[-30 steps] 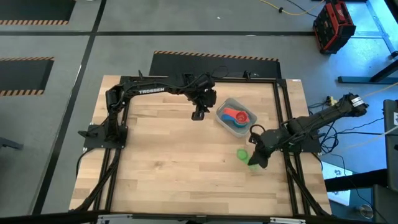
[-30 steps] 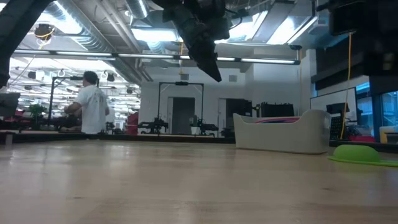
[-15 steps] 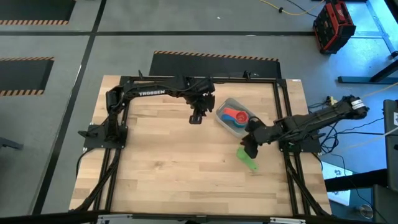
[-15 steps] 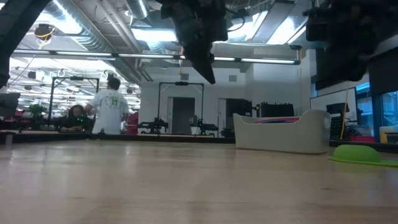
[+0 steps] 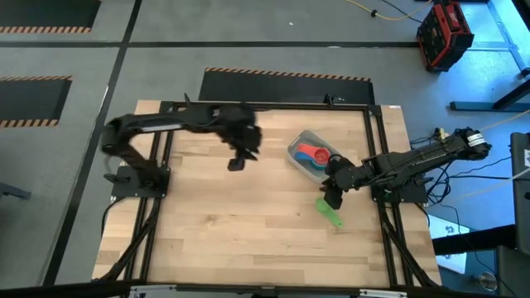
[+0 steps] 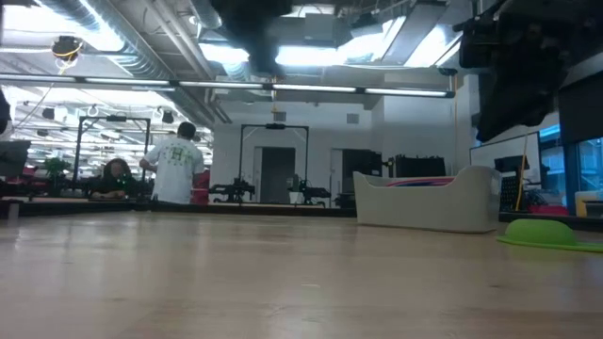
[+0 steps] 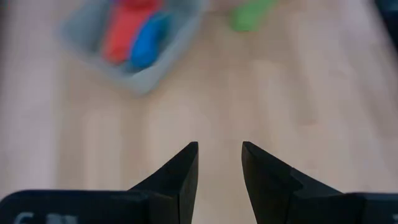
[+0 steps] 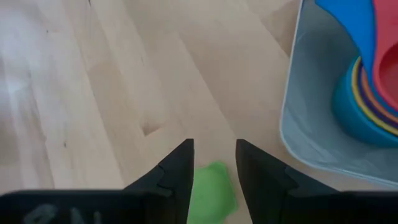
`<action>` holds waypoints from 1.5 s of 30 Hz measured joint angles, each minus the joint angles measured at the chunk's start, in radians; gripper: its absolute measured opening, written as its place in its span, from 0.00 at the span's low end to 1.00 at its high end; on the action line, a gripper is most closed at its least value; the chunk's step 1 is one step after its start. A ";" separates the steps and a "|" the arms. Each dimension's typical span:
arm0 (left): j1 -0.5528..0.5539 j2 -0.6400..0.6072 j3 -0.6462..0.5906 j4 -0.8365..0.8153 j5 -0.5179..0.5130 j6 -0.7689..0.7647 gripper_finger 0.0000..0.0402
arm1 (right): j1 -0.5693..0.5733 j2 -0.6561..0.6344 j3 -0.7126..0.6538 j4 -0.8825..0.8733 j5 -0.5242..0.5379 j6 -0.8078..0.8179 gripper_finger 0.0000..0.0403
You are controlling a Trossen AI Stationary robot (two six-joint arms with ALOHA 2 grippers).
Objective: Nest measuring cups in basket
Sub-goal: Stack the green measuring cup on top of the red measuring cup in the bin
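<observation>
Pale grey translucent rectangular plastic basket [image 5: 312, 156] with rounded corners sits on wooden table [image 5: 215, 232], holding nested blue, yellow, purple, red cups. Small green plastic measuring cup [image 5: 329, 211] lies on wood just beside basket. Right gripper [image 5: 333, 197] above green cup, fingers parted, empty. Left gripper [image 5: 238, 161] well apart from basket, fingers parted, empty.
</observation>
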 joint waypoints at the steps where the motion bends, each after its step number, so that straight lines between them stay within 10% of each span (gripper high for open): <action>1: 0.000 -0.058 -0.066 0.041 -0.046 -0.031 0.29 | 0.000 0.000 0.000 0.000 -0.003 0.005 0.31; 16: -0.001 -0.740 -0.818 0.523 -0.147 -0.353 0.29 | 0.000 -0.001 0.000 0.085 -0.004 0.007 0.31; 45: 0.000 -0.843 -0.901 0.522 -0.157 -0.394 0.29 | 0.000 -0.001 0.000 0.084 0.003 0.009 0.31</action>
